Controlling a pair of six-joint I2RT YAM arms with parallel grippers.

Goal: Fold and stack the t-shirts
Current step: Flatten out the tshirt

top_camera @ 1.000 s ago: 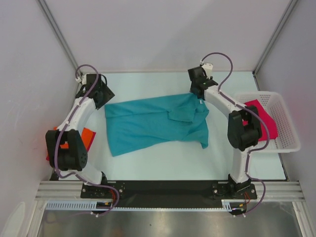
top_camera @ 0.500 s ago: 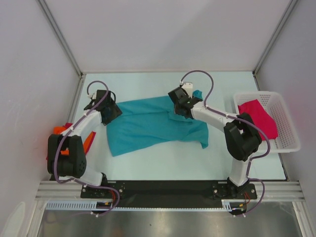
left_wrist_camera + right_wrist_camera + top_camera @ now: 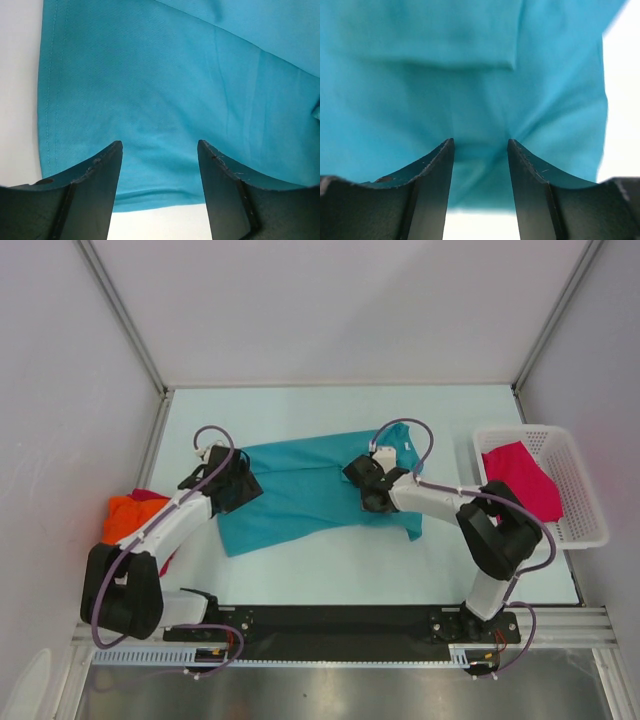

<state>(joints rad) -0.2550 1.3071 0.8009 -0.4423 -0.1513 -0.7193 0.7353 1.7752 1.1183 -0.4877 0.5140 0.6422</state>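
A teal t-shirt (image 3: 300, 490) lies spread and rumpled across the middle of the table. My left gripper (image 3: 240, 485) hovers over its left edge, jaws open, with teal cloth (image 3: 165, 85) showing between the fingers and bare table under them. My right gripper (image 3: 366, 486) is over the shirt's right half, also open, above a bunched fold (image 3: 480, 100). An orange t-shirt (image 3: 128, 515) with a dark red one (image 3: 150, 496) beside it sits at the table's left edge. A magenta-pink t-shirt (image 3: 522, 480) lies in the basket.
The white lattice basket (image 3: 578, 525) stands at the right edge, close behind my right elbow (image 3: 500, 530). Grey walls and metal posts enclose the table on three sides. Pale table surface (image 3: 330, 570) shows between the shirt and the arm bases.
Both arms have swung from the far side toward me. The left gripper came down onto the shirt's left edge, the right one moved left over the shirt's right half. The orange shirt shows more.
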